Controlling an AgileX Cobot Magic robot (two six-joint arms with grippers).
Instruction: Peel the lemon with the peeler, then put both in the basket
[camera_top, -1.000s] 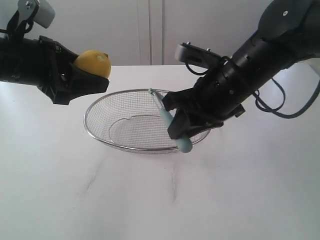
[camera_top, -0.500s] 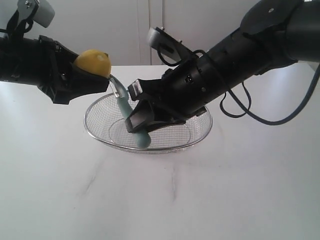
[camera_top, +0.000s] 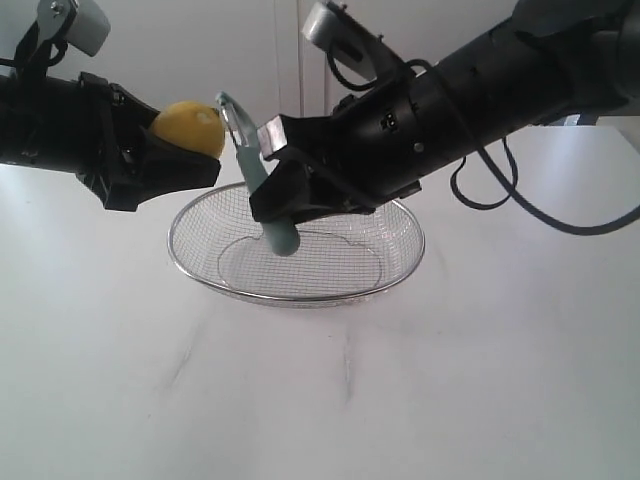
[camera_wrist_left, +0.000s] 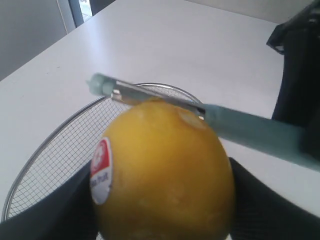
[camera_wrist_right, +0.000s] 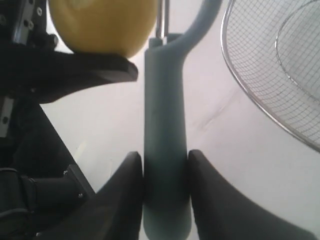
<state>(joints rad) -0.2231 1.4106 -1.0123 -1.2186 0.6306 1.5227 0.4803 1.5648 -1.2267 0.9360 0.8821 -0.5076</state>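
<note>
Yellow lemon (camera_top: 190, 125): small, roundish, wearing a red-and-white sticker (camera_wrist_left: 101, 170), it is hanging in the upper left of the exterior view, above the table.
Left gripper (camera_top: 188, 150): its black jaws are clamping the lemon from both sides, near the fruit's lower half.
Peeler (camera_wrist_right: 165, 125): slim, with a pale teal-green handle and curved metal blade head, it is standing nearly upright at upper centre, its blade lying against the lemon's free end.
Right gripper (camera_wrist_right: 164, 160): its jaws are squeezing the peeler's handle low down, the butt poking out beyond the fingers.
Basket (camera_top: 300, 302): shallow, oval, silver wire mesh, it is resting on the white table (camera_top: 450, 390) at centre frame, beneath lemon and peeler.
</note>
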